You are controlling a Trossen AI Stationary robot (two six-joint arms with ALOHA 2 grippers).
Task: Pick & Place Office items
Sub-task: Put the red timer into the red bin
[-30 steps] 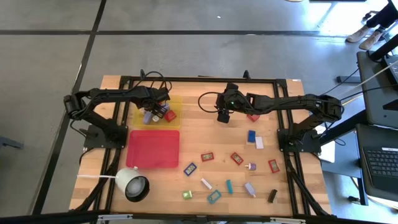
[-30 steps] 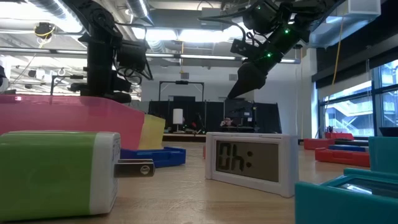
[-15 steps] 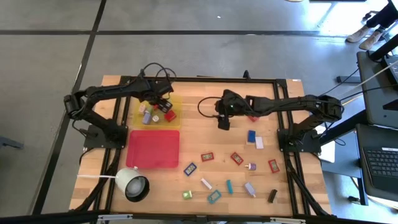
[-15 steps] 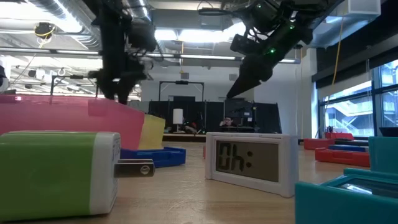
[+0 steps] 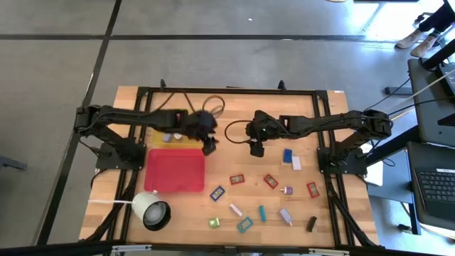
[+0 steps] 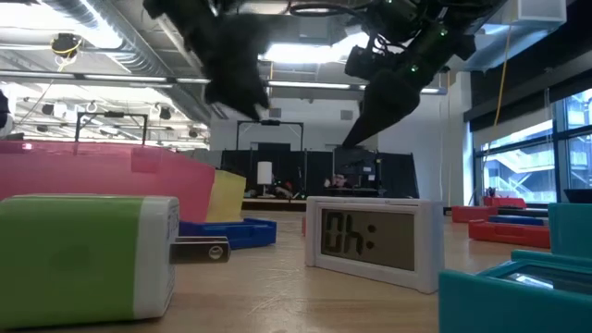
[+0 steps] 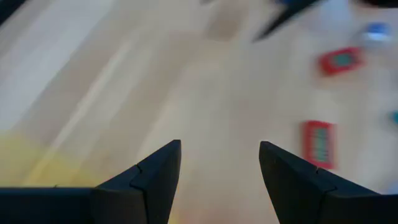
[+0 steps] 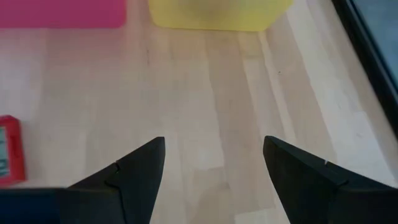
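The office items lie scattered over the table's near right part: a red clip (image 5: 237, 178), a blue piece (image 5: 217, 191), a teal stick (image 5: 262, 212), a green block (image 5: 213, 222) and a black piece (image 5: 312, 224), each flat on the wood. A few more sit in the yellow tray (image 5: 158, 134), partly hidden by the left arm. My left gripper (image 5: 210, 146) hangs open and empty just past that tray's right edge, above the far right corner of the red tray (image 5: 175, 169). My right gripper (image 5: 257, 149) hangs open and empty over bare wood at mid-table. The left wrist view is blurred.
A white round cup-like thing (image 5: 151, 210) with a cord sits by the near left corner. A blue piece (image 5: 287, 155) and a white one (image 5: 296, 163) lie under the right arm. In the low view a green block (image 6: 88, 254) and a small display (image 6: 370, 240) stand close to the camera.
My left gripper has swung from above the yellow tray toward the table's right and near edge, ending past the tray's right edge. My right gripper has drifted toward the near edge. Both stay open. The scattered items have not moved.
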